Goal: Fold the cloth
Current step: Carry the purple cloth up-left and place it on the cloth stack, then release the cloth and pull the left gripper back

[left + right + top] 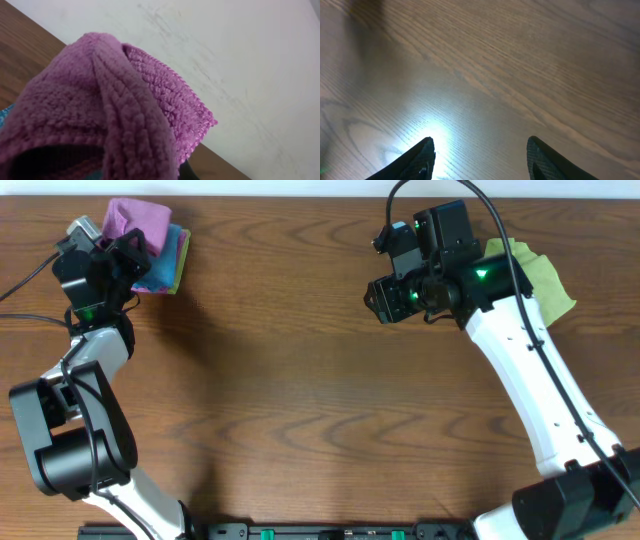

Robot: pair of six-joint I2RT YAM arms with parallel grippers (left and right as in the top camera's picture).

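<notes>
Fuzzy, ribbed purple cloth [115, 115] hangs folded above a blue cloth [168, 268] at the table's [300, 390] top-left corner. The left gripper [128, 244] is holding the purple cloth. The right gripper [482, 159] is spread wide over bare wood.

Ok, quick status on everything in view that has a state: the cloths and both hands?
purple cloth: folded, held by the left hand above the stacked cloths.
stacked cloths: folded flat, under the purple cloth.
green cloth: lying on the table, partly hidden by the right arm.
left hand: holding the purple cloth.
right hand: open, empty, above bare table.
</notes>
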